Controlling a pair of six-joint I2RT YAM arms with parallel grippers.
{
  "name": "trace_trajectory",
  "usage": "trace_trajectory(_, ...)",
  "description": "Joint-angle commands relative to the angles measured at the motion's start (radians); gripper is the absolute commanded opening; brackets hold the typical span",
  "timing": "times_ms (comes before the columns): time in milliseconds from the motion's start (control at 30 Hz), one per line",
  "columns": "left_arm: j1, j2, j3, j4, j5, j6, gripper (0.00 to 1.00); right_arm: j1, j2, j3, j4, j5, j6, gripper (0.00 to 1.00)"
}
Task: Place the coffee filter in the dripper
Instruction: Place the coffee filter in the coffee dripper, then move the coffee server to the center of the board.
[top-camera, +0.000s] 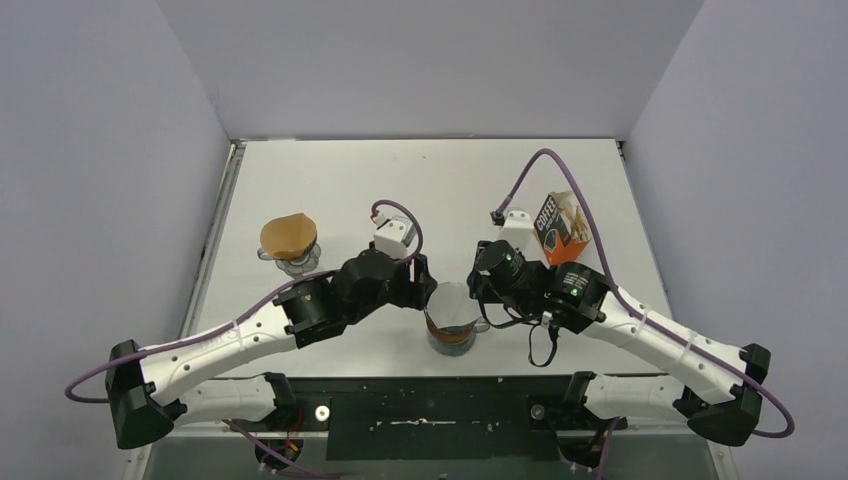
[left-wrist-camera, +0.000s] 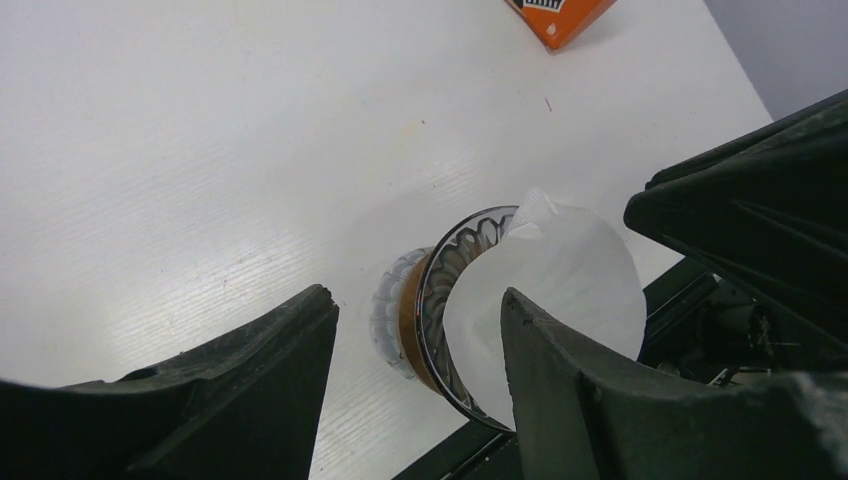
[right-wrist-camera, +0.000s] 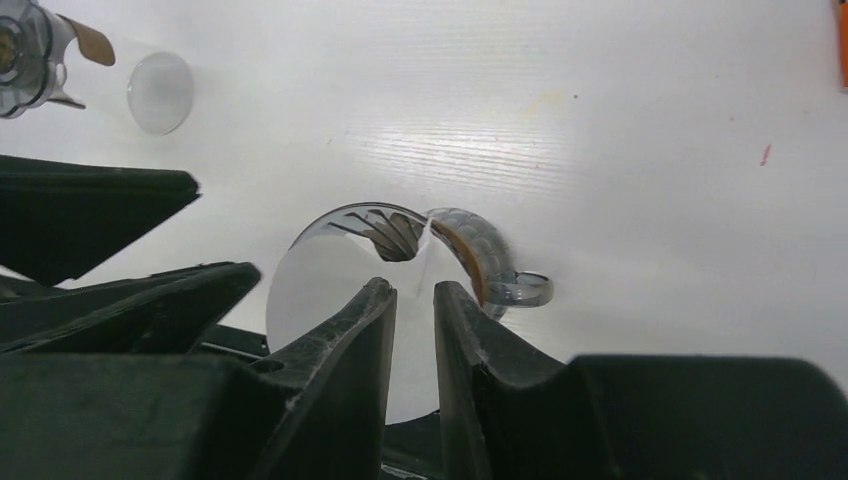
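The right gripper (right-wrist-camera: 412, 290) is keeping its fingers (right-wrist-camera: 360, 335) close together, with only a thin slit between them at the rim of the coffee filter (right-wrist-camera: 320, 290). Whether they are pinching the paper cannot be told. The left gripper (left-wrist-camera: 415, 300) is hanging with its fingers spread wide, grasping nothing, just beside the dripper (left-wrist-camera: 455, 255). The coffee filter is sitting inside the dripper, at the lower centre of the overhead view, on the white table (top-camera: 330, 180). A tan filter cone (top-camera: 288, 236) is standing at centre left, and an orange box (top-camera: 560, 228) at centre right.
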Motion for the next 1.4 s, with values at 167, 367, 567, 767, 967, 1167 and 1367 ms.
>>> trace_trajectory(167,0.027,-0.080,0.105,-0.072,-0.051,0.143,0.59,-0.044,-0.113,-0.021,-0.111,0.178,-0.041,0.20)
trace_trajectory(367,0.046,-0.099,0.111,-0.111,-0.081,0.174,0.60,-0.068,-0.197,-0.175,-0.074,0.128,-0.007,0.01)
trace_trajectory(567,0.056,-0.127,0.107,-0.148,-0.161,0.173,0.60,-0.103,-0.256,-0.354,0.046,-0.036,0.016,0.00)
trace_trajectory(767,0.063,-0.142,0.102,-0.167,-0.181,0.173,0.61,-0.208,-0.295,-0.545,0.227,-0.319,0.014,0.00)
trace_trajectory(967,0.065,-0.141,0.098,-0.179,-0.179,0.167,0.61,-0.342,-0.331,-0.690,0.397,-0.610,0.028,0.00)
trace_trajectory(1167,0.066,-0.150,0.089,-0.189,-0.175,0.162,0.62,-0.406,-0.324,-0.807,0.567,-0.813,0.084,0.00)
trace_trajectory(1367,0.069,-0.157,0.091,-0.200,-0.187,0.161,0.62,-0.407,-0.268,-0.875,0.742,-0.901,0.151,0.00)
